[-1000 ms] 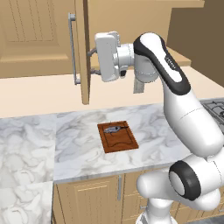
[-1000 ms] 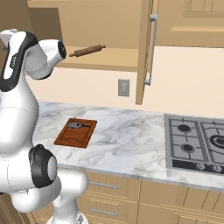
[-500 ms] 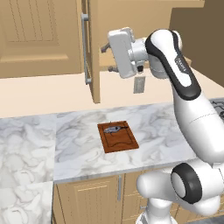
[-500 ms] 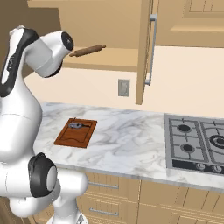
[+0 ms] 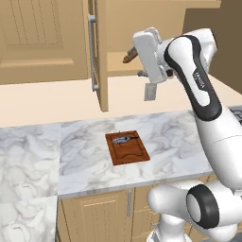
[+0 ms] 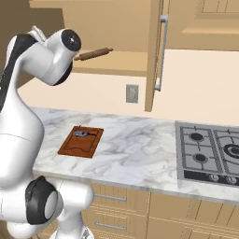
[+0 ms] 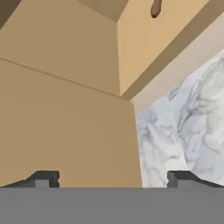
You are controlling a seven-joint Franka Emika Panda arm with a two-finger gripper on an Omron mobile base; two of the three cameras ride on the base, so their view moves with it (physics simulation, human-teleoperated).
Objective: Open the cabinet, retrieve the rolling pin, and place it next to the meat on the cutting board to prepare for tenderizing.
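Hand view showed you the jaws (image 7: 113,177) spread wide with nothing between them, pointed past the inside face of the open cabinet (image 5: 101,56) door toward the shelf corner.

The rolling pin (image 6: 94,54) lay on the cabinet shelf, near its front edge, one end poking out past the arm in the left base view. The cutting board (image 5: 127,147) sat near the middle of the bench (image 5: 85,156), with the meat (image 5: 122,139) at its far edge.

Your risks, as I judged them:
- The pin was round and close to the shelf's front edge; a nudge from a fingertip could have rolled it off onto the bench or deeper in.
- The open door hung just beside the wrist, so a swing toward it could have clipped the door or its bar handle.
- The pin lay slanted to the shelf front; jaws not squared across it could have pinched an end and let it pivot.

Counted: one rolling pin, one board, one lump of meat, one door standing open on each side.
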